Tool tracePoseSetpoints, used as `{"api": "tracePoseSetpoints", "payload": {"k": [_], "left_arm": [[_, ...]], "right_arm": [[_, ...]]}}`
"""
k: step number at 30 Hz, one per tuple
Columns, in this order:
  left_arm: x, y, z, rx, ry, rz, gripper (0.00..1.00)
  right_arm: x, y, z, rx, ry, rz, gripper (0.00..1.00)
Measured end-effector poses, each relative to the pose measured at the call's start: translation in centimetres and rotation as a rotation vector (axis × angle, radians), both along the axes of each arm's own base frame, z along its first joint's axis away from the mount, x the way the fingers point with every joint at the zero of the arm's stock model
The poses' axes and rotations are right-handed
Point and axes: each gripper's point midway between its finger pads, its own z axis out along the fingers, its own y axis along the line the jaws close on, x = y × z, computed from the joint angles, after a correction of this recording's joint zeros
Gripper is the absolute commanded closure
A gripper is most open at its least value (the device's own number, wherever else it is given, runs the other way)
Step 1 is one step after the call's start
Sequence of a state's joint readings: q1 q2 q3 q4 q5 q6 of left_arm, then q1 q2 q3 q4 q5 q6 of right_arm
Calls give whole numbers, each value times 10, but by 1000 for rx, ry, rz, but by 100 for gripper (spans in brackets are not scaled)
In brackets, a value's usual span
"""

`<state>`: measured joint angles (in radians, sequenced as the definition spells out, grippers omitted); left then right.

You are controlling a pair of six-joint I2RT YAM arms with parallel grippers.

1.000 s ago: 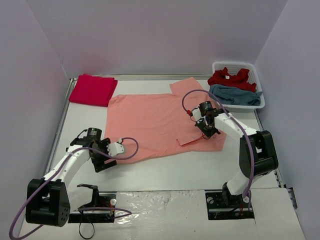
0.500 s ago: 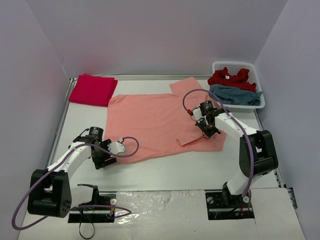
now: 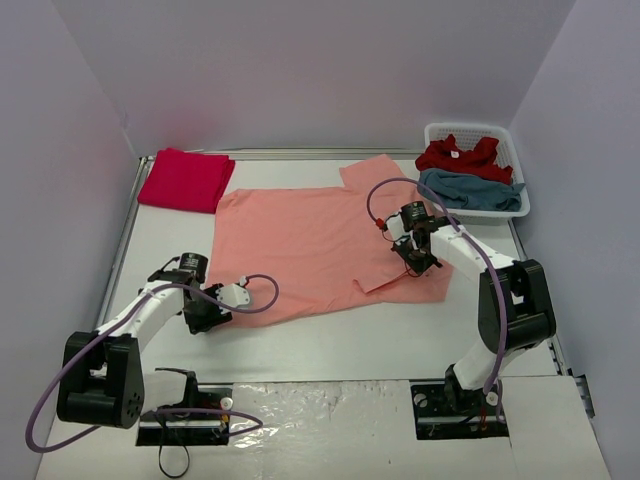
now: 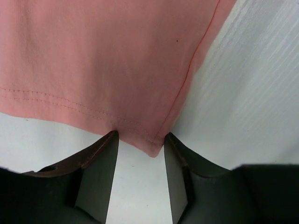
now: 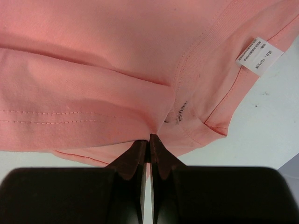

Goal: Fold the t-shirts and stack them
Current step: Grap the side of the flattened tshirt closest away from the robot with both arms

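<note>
the left gripper (image 4: 140,136) has slid to a corner of the salmon t-shirt (image 3: 300,250), jaws narrowing.

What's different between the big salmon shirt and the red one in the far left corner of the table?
The salmon shirt lies spread open mid-table; the red shirt is folded into a compact rectangle. The right fingers pinch the salmon shirt and the left fingers straddle its corner; nothing touches the red shirt. Both rest on the table.
</note>
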<state>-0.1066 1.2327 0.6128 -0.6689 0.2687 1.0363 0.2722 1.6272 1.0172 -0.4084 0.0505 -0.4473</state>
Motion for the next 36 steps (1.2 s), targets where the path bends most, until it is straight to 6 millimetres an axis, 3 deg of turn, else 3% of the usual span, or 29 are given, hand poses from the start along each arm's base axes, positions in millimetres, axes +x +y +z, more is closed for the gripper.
{"api": "tracePoseSetpoints", "payload": {"k": [12, 15, 17, 19, 36], "left_arm": [[-1, 0, 0, 3, 12, -5, 64], [0, 1, 0, 6, 7, -1, 72], [2, 1, 0, 8, 3, 5, 87], [3, 2, -1, 10, 3, 13, 92], [25, -2, 18, -9, -8, 96, 96]], "right_arm": [[1, -3, 0, 3, 0, -11, 100], [1, -3, 0, 3, 0, -12, 100], [1, -3, 0, 3, 0, -12, 100], [1, -4, 1, 4, -2, -15, 100], [2, -9, 42, 29, -114, -15, 100]]}}
